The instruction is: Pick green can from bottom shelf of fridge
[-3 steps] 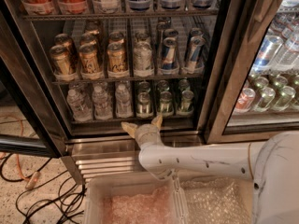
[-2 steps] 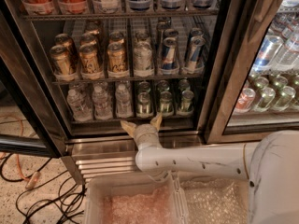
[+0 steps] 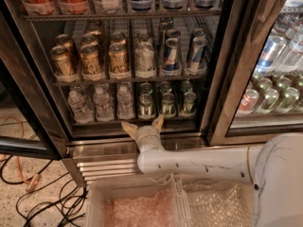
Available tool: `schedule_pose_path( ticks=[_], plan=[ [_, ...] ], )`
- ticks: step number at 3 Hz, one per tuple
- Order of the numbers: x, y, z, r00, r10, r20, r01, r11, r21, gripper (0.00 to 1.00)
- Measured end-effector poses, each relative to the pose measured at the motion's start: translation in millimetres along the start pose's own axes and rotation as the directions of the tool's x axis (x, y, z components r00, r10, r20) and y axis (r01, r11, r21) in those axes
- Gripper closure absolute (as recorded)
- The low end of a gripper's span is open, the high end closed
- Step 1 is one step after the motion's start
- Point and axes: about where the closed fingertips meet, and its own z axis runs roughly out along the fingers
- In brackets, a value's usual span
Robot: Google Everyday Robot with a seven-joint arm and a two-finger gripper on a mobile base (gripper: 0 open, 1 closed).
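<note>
Tool raised, fingers spread.

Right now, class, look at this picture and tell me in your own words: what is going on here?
A robot arm reaches toward the open fridge. Its gripper sits at the front edge of the bottom shelf, fingers spread open and holding nothing. The nearest green can stands just behind it on that shelf, untouched, with water bottles to its left in the picture. The pick has not happened yet.
</note>
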Motion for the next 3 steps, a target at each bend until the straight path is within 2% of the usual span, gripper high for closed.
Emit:
schedule_pose_path(
  ticks=[1, 2, 3],
  plan=[
    [-2.4, 0.5, 0.9, 1.0, 0.018, 0.02, -0.018, 0.9998, -0.004, 0.14],
    [-1.9, -3.1, 2.7, 0.999, 0.02, 0.039, -0.02, 0.9997, 0.014, 0.31],
    [-0.6, -8.4, 5.8, 0.998, 0.023, 0.055, -0.025, 0.9989, 0.041, 0.4]
  ],
)
